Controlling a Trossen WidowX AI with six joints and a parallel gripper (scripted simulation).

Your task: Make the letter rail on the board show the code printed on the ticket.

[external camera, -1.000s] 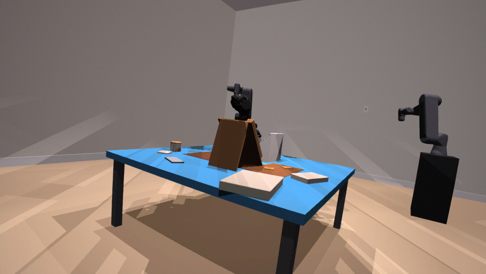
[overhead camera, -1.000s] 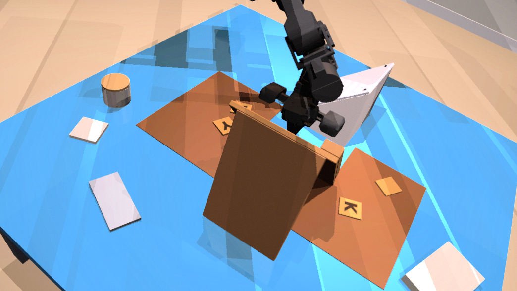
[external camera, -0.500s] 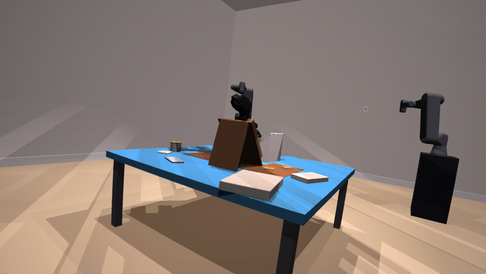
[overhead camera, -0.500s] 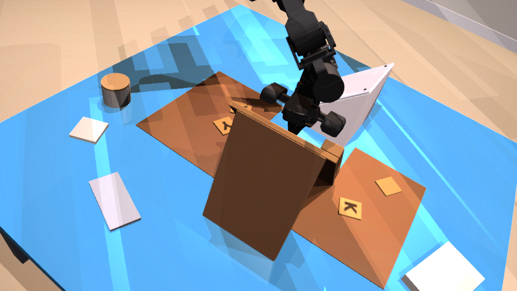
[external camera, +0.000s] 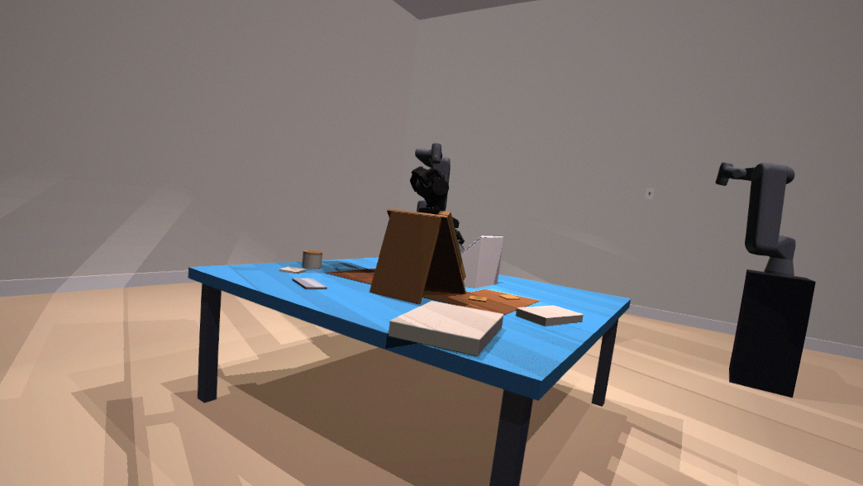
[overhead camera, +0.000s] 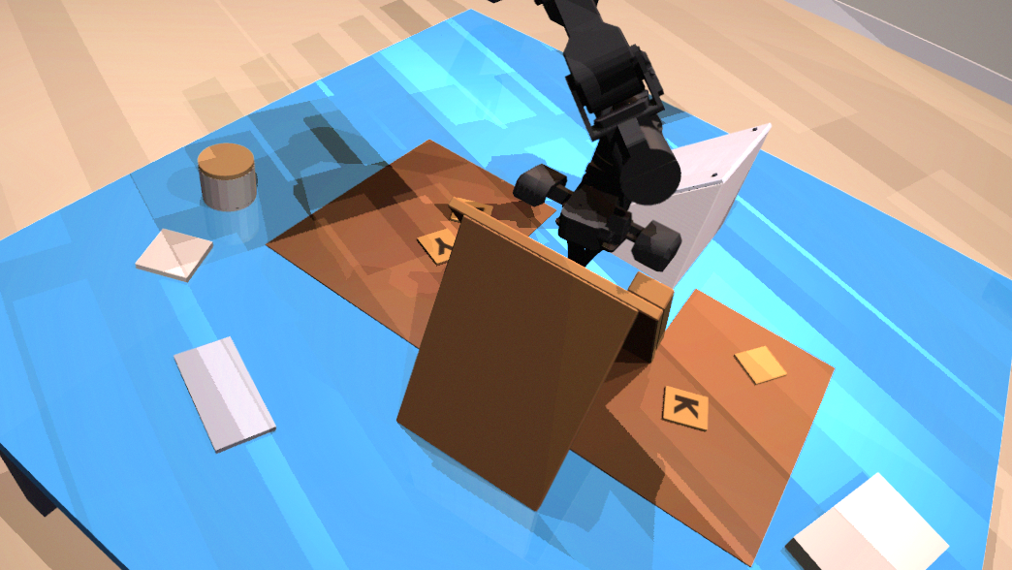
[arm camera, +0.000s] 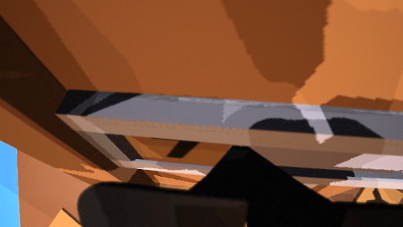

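as fingers (overhead camera: pixel 582 256) close, board (overhead camera: pixel 520 361) (external camera: pixel 405 256) leaning

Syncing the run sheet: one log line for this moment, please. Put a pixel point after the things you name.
gripper (overhead camera: pixel 582 260): shut, nothing held | at: board's (overhead camera: pixel 520 354) (external camera: pixel 405 256) rail side | on brown mat (overhead camera: pixel 736 453) (external camera: pixel 504 307): K tile (overhead camera: pixel 685 407), blank-looking tile (overhead camera: pixel 760 364) | code: unreadable

Blue runs right across the table (overhead camera: pixel 332 453) (external camera: pixel 338 302), streaked with paler cyan bands. Beyond the black jaws, the board (overhead camera: pixel 517 354) (external camera: pixel 404 256) shows deep brown. Reddish-brown mats (overhead camera: pixel 765 438) (external camera: pixel 504 300) show to either side of them, and there's a yellow-orange tile (overhead camera: pixel 697 421) (external camera: pixel 477 298) bearing a black K! Behind the jaws, the slanted stand (overhead camera: pixel 708 219) (external camera: pixel 488 262) is pale grey-white with dark dots.
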